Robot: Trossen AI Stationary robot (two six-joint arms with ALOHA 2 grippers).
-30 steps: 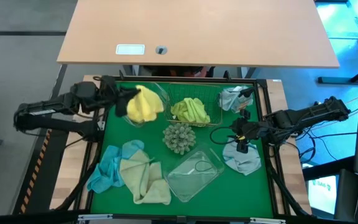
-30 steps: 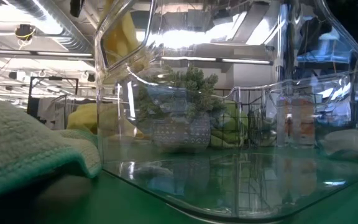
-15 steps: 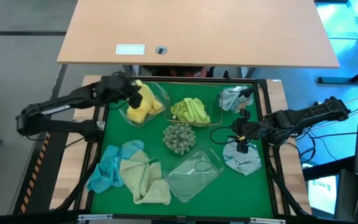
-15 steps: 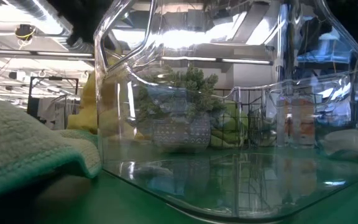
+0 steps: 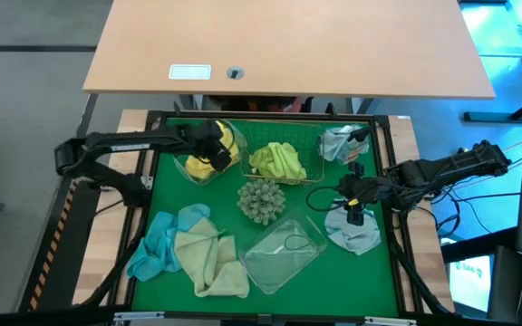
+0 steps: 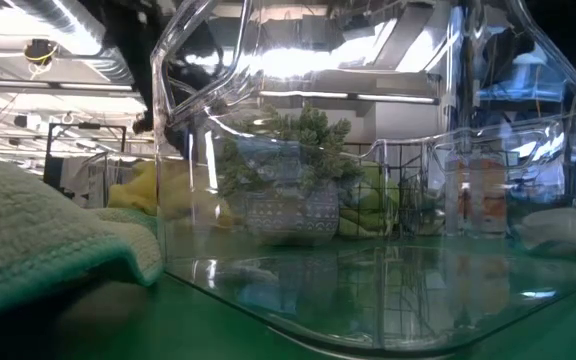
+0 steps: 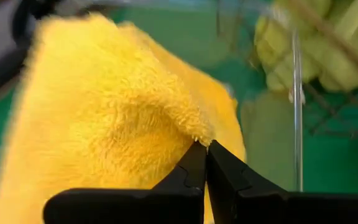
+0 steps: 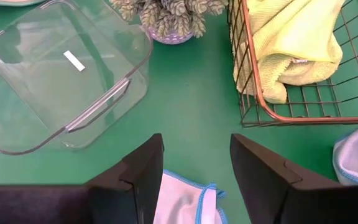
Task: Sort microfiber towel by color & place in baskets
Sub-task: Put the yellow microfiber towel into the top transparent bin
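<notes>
My left gripper [image 5: 214, 143] is over the clear tub [image 5: 187, 168] at the far left of the green mat and is shut on the bright yellow towel [image 5: 222, 156], which fills the left wrist view [image 7: 104, 112]. My right gripper [image 5: 352, 214] is open at the right side, above the far edge of a grey-blue towel [image 5: 356, 235] that lies flat on the mat. A lime green towel [image 5: 277, 160] lies in the wire-mesh basket [image 5: 314, 167]. A second clear tub [image 5: 284, 249] sits on the near middle of the mat. My left gripper pinches a raised fold of the yellow towel [image 7: 199, 134] between its two fingertips [image 7: 194, 163], coming from above at a slant. The towel bunches below the fingers, and its lower part [image 6: 140, 190] lies inside the clear tub.
A spiky grey-green ball [image 5: 261, 200] stands mid-mat between the basket and the near tub. A light blue towel [image 5: 157, 244] and a pale sage towel [image 5: 211, 263] lie at the near left. Another grey-blue towel [image 5: 338, 141] lies at the far right corner.
My left gripper has moved toward the table's right and down, carrying the yellow towel from over the far-left tub down into it. The towel, which hung below the fingers, is now bunched inside the tub.
</notes>
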